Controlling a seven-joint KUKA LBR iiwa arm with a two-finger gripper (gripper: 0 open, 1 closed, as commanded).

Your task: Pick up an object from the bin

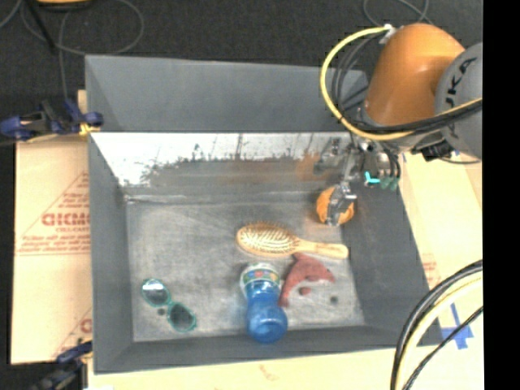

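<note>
One pincer (345, 193) low over orange round thing (329, 210), bin (203, 96) right rear; how far open, cannot tell.

Grey bin (195, 242) w/ wooden hairbrush (280, 241), blue bottle (264, 303), red toy (307, 275), teal sunglasses (168, 305); orange lump (335, 207) nr back-R wall.

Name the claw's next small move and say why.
Probably ease the claw a little lower over the small orange round thing at the right back of the bin. The claw hangs right above it, overlapping its top, and the wooden hairbrush lies apart toward the middle, so nothing seems to crowd the descent.
</note>
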